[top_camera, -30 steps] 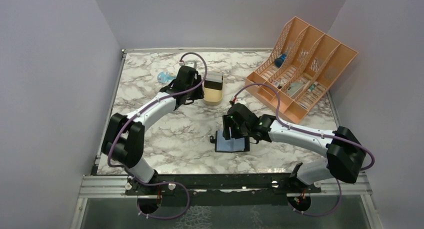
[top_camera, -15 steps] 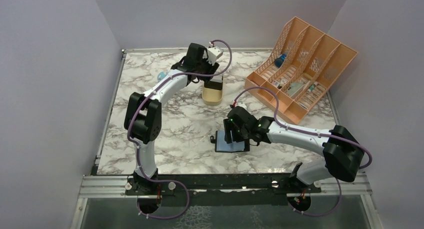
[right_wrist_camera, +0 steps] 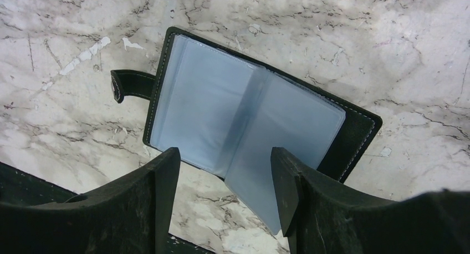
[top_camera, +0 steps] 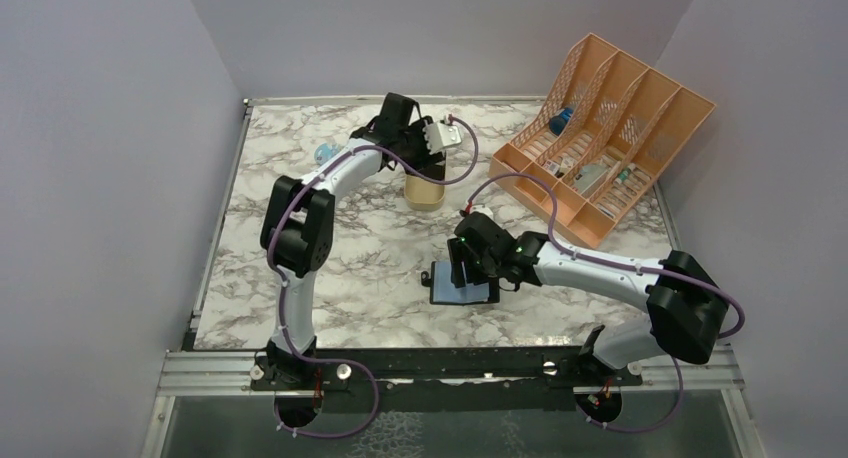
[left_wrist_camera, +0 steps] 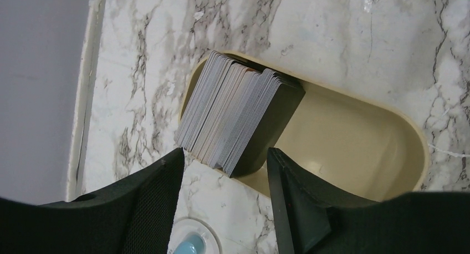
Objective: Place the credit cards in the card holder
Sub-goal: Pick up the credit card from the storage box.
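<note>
Credit cards stand on edge in a tight stack at one end of the open gold tin, on the far side of the tabletop. Left fingers hang just above the stack, apart, gripping nothing; likely lined up to pinch cards off. Card holder lies open near the arm bases, blue-grey sleeves up, one leaf raised. Right fingers are apart over that leaf, probably to hold the slots exposed. No card seen inside.
</note>
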Controlling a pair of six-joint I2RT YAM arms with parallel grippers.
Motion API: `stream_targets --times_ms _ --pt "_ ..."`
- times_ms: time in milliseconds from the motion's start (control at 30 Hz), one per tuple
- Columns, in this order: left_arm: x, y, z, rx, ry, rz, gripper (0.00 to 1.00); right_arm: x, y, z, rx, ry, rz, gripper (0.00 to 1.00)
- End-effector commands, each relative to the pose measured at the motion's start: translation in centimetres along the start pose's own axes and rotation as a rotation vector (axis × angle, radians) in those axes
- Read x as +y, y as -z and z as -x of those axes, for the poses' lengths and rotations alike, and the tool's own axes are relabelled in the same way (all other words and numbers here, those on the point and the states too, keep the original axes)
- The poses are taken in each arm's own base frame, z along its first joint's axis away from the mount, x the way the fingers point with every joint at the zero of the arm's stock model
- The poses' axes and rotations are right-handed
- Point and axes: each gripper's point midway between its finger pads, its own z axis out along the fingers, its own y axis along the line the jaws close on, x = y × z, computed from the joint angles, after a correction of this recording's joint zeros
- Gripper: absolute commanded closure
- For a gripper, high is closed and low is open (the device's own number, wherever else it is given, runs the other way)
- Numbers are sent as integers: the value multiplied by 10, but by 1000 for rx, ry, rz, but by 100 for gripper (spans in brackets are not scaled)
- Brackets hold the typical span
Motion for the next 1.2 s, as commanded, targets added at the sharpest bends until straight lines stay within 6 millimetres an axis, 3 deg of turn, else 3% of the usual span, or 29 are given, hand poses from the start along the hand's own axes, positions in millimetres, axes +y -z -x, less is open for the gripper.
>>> stream_targets --times_ms 0,300,633,1167 --pt "-8 -10 9 -71 -156 -85 41 0 5 9 -18 18 -20 39" --pt "-19 -29 -6 -25 -244 -118 38 2 8 12 -27 4 -19 39" --pt "-16 -51 -23 42 -267 -95 41 0 10 15 -38 4 -28 39" --pt "7 -43 -7 30 -331 64 58 -4 12 11 -38 -4 -33 40"
